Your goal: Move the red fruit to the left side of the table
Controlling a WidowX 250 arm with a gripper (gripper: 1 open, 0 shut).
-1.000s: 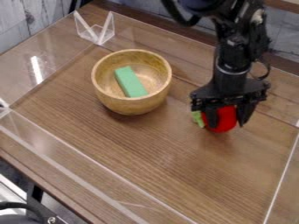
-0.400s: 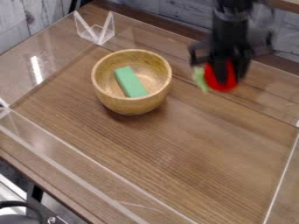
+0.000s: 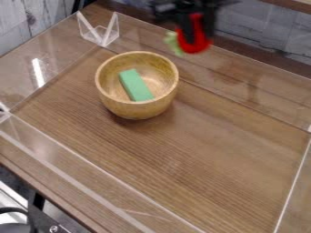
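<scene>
While you scan from the left, you meet the clear acrylic wall (image 3: pixel 49 55) along the table (image 3: pixel 183 146) edge, with a small clear folded piece (image 3: pixel 100 29) standing in the far left corner. Next comes the wooden bowl (image 3: pixel 137 86), sitting on the table left of centre, and a green block (image 3: pixel 134 86) lies flat inside it, its long side running from far-left to near-right. That bowl stands between the near left part of the table and the fruit's place. Right of the bowl and farther back, at the top of the view, you see the pincer (image 3: pixel 191 32), blurred and dark, clenched on the red fruit (image 3: pixel 192 36), which hangs clear above the table near the back wall. A smear of green (image 3: pixel 172 37) shows on the fruit's left side, so the leafy end seems to point left; the blur is too strong for you to judge its long axis. To the right, bare wood grain runs to the right-hand acrylic wall (image 3: pixel 297 173).
</scene>
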